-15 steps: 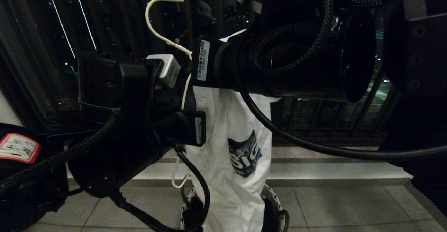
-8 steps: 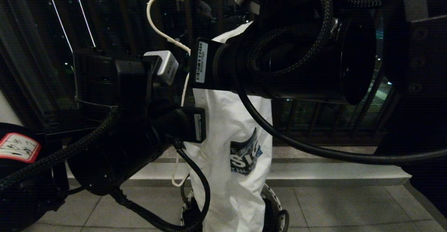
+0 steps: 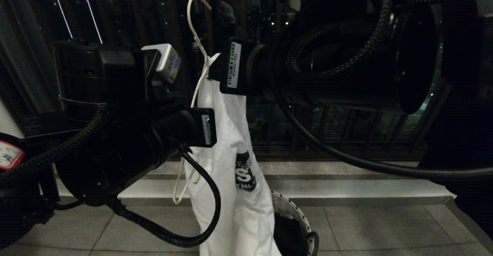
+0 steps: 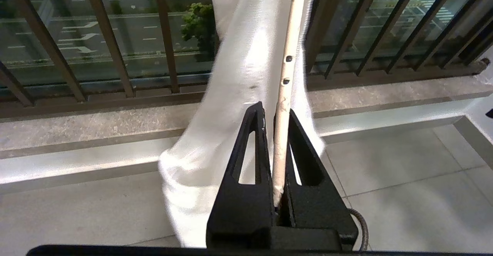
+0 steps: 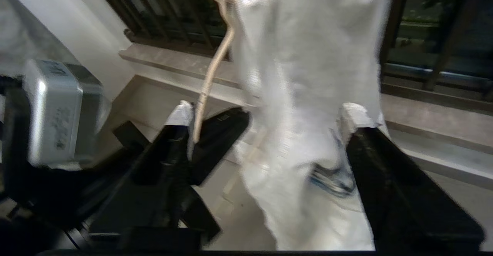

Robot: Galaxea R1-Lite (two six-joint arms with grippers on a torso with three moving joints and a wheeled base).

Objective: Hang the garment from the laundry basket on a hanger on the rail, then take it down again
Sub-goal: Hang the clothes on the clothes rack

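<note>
Left hand [image 4: 275,171] pinching the hanger [image 4: 283,106] wire | right hand [image 5: 265,129] spread wide around the garment [image 5: 308,75] draped over hanger, above laundry basket [image 3: 292,213] | step: dressing hanger, guessing | next: hook onto rail, not visible

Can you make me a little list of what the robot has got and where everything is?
left pincer: shut on the hanger
right pincer: open, T-shirt hanging between its fingers
T-shirt: draped on the hanger, hanging down
hanger hook: free in the air, on nothing
basket: on the floor below the T-shirt
behind: dark railing
</note>
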